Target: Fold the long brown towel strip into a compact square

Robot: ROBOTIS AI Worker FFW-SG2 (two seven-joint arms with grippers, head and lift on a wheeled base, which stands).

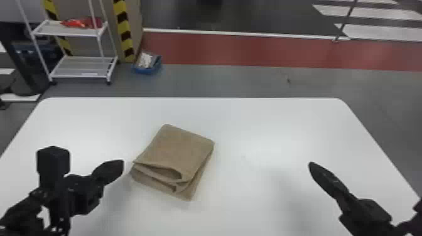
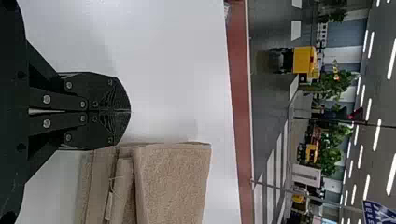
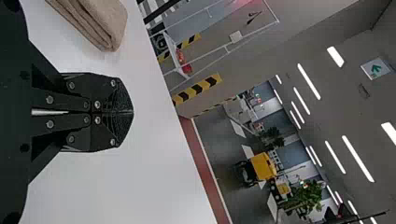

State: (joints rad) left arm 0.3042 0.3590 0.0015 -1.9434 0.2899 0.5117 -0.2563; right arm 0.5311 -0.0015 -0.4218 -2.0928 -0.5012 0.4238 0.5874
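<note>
The brown towel (image 1: pixel 182 147) lies folded into a thick, layered packet left of the table's middle, turned at an angle, with loose folds at its near side. My left gripper (image 1: pixel 121 166) is shut above the table to the left of the towel, not touching it. Farther away, on the towel's right, my right gripper (image 1: pixel 312 166) is also shut over the table. In the left wrist view the left gripper (image 2: pixel 130 112) has its fingers together beside the towel (image 2: pixel 173 182). The right wrist view has the right gripper (image 3: pixel 132 112) with nothing held, and a towel corner (image 3: pixel 100 21).
The white table (image 1: pixel 267 125) has rounded far corners. Beyond it stand a white wire shelf (image 1: pixel 78 67) with red items on top and a blue bin (image 1: pixel 147 64) on the floor.
</note>
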